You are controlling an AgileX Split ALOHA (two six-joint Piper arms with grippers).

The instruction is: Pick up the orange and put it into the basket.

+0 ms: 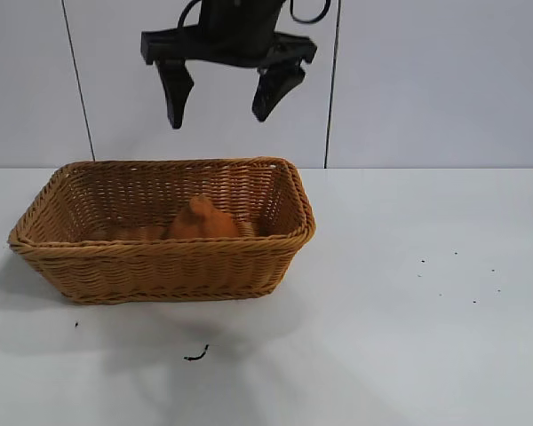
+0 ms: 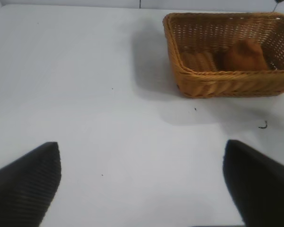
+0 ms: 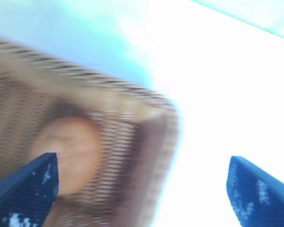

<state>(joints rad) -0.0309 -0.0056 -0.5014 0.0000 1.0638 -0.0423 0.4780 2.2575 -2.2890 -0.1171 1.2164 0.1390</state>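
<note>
The orange (image 1: 200,220) lies inside the wicker basket (image 1: 160,253), near its middle, neck pointing up. My right gripper (image 1: 220,114) hangs open and empty well above the basket. In the right wrist view the right gripper (image 3: 142,189) looks down on the blurred basket corner (image 3: 151,109) and the orange (image 3: 68,151) inside it. My left gripper (image 2: 142,189) is open and empty over bare table, far from the basket (image 2: 217,75); the orange (image 2: 244,56) shows inside it there. The left arm is out of the exterior view.
The basket stands on a white table (image 1: 409,337) at the left. A small dark scrap (image 1: 196,356) lies in front of it, and tiny dark specks (image 1: 453,275) dot the table to the right. A pale wall stands behind.
</note>
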